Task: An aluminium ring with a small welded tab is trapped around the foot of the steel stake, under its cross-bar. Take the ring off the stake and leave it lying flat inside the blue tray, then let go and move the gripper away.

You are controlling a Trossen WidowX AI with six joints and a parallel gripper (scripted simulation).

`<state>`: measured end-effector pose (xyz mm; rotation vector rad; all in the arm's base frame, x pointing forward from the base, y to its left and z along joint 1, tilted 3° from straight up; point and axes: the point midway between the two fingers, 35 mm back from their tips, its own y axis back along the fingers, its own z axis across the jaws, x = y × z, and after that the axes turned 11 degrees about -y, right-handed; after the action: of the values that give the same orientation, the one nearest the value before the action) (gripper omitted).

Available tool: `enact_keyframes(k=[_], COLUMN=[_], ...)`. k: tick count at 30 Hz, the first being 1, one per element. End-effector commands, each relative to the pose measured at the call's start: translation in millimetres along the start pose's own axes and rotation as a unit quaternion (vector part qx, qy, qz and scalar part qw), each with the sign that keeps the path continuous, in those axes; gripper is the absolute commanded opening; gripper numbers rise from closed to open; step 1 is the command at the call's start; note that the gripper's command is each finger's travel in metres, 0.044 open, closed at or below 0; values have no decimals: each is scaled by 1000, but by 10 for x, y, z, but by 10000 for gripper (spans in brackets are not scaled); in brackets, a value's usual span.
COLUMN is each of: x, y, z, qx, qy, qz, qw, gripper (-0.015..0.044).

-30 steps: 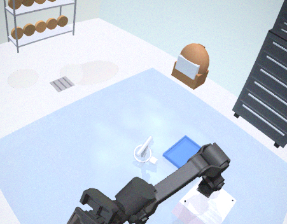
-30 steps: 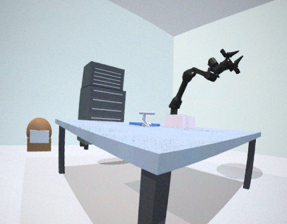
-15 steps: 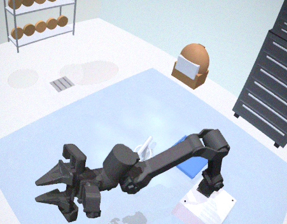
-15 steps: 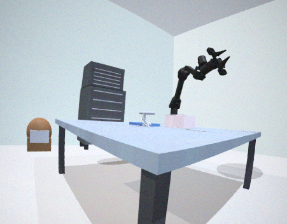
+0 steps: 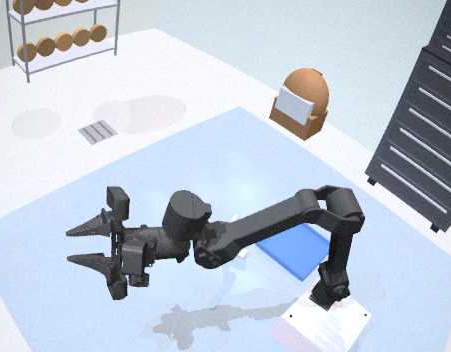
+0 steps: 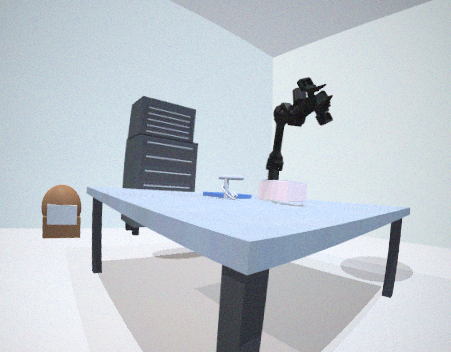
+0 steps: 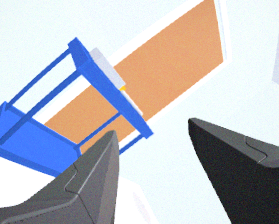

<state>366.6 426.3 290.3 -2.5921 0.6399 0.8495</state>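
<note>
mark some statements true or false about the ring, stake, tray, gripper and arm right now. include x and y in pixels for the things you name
1. The ring (image 6: 230,194) is in the tray (image 5: 297,252) (image 6: 211,194). False: it is around the stake (image 6: 227,186), outside the tray.
2. The stake has a cross-bar (image 6: 231,178) at its top. True.
3. The gripper (image 5: 67,246) (image 6: 328,91) (image 7: 152,125) is open with nothing between its fingers. True.
4. The gripper is down at the ring. False: it is up in the air, well above the table (image 5: 201,165) (image 6: 191,215).
5. The tray is blue. True.
6. In the top view the arm (image 5: 271,212) (image 6: 277,140) leaves the whole stake in sight. False: it covers most of it.
</note>
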Motion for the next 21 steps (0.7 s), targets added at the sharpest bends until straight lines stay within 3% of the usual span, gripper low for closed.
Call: enact_keyframes(k=[1, 21], x=[310, 1514], y=[165, 1081], z=[-136, -519], qx=[4, 33], qy=[-23, -123], qz=[45, 224], qw=[999, 966], gripper=[200, 200])
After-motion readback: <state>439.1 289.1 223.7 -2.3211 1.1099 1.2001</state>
